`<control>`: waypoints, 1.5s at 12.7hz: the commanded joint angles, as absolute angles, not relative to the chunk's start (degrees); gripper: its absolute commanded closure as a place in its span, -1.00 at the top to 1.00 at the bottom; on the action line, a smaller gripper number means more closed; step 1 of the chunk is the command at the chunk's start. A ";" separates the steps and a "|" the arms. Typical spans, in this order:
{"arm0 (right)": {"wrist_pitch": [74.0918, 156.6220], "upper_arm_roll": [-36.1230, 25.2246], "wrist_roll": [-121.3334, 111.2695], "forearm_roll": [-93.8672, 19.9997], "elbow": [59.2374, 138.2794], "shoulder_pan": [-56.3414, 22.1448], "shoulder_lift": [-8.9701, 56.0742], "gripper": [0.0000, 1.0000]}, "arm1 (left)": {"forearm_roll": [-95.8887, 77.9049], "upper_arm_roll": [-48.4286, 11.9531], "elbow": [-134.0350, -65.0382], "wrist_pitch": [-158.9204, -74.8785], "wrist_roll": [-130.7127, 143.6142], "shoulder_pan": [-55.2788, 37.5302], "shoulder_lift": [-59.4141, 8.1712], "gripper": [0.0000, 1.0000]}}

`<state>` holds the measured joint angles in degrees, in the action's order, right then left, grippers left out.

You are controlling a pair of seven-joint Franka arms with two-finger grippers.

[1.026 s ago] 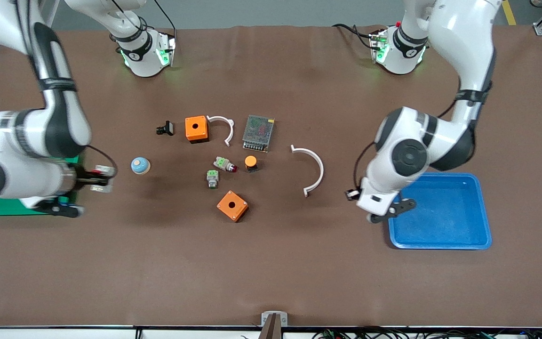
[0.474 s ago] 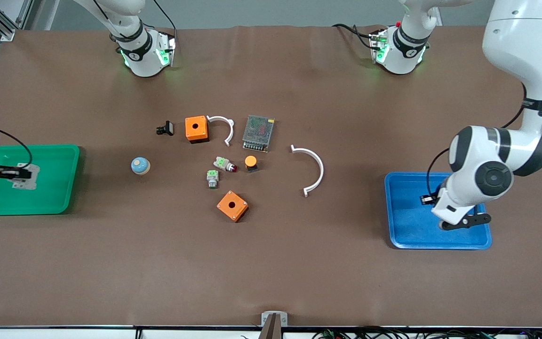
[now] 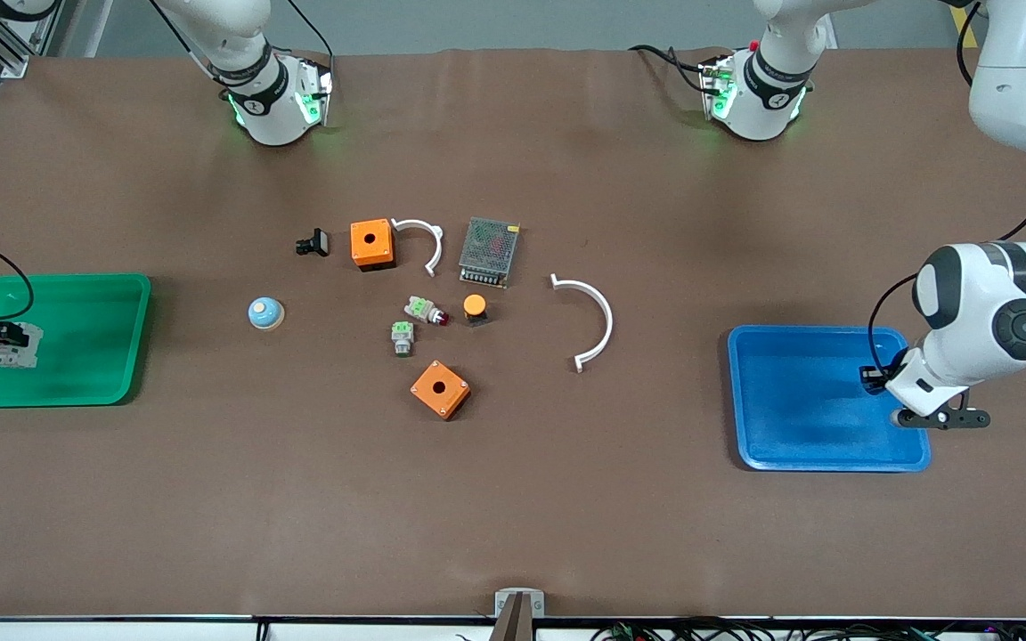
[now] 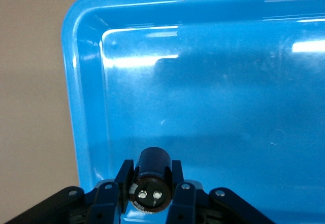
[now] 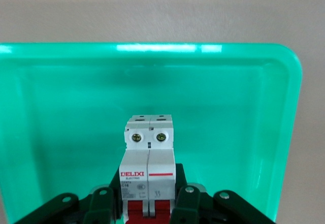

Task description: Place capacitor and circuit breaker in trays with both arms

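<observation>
My left gripper (image 3: 874, 374) is shut on the capacitor (image 4: 151, 177), a small black cylinder with a pale end, and holds it over the blue tray (image 3: 798, 445) at the left arm's end of the table; the tray also fills the left wrist view (image 4: 213, 97). My right gripper (image 3: 7, 338) is shut on the circuit breaker (image 3: 14, 349), a white-grey block with red levers (image 5: 149, 170), and holds it over the green tray (image 3: 94, 374) at the right arm's end; the tray also shows in the right wrist view (image 5: 71, 112).
In the middle of the table lie two orange boxes (image 3: 371, 243) (image 3: 440, 388), two white curved pieces (image 3: 591, 319), a mesh-topped grey unit (image 3: 489, 250), small green-topped parts (image 3: 403, 336), an orange-capped button (image 3: 475, 307), a black clip (image 3: 313, 242) and a blue knob (image 3: 264, 312).
Both arms have swung outward: the left gripper carried the capacitor across the blue tray toward its outer end, the right gripper carried the circuit breaker over the green tray toward its outer end.
</observation>
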<state>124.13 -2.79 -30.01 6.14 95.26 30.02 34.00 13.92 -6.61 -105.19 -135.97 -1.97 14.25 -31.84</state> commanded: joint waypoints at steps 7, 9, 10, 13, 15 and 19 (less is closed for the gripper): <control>125.86 -1.23 -30.59 6.94 94.92 31.38 36.91 -0.42 | 13.98 -7.47 -105.03 -139.66 -2.46 15.12 -33.93 1.00; 125.77 -1.23 -30.59 6.94 94.92 31.20 36.83 0.13 | 13.89 -7.73 -105.03 -138.87 -2.20 14.85 -31.74 1.00; 125.68 -1.23 -30.59 6.94 94.83 31.20 36.65 0.97 | 13.36 -8.95 -105.03 -138.17 -2.02 14.77 -29.73 1.00; 122.19 -0.97 -30.50 7.03 94.66 30.33 32.45 1.00 | 11.78 -11.77 -102.76 -131.26 -1.85 14.68 -23.48 1.00; 113.78 -0.97 -29.98 7.03 94.05 28.40 26.66 1.00 | 9.15 -12.83 -101.69 -124.66 -0.10 14.68 -17.17 1.00; 97.07 -0.79 -18.59 5.90 94.39 20.24 14.18 0.99 | 5.82 -14.33 -94.24 -108.06 0.70 14.59 -8.72 1.00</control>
<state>101.79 -0.88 -25.34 5.99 91.65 24.14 19.99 8.25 -13.80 -97.07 -114.41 0.30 14.30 -11.66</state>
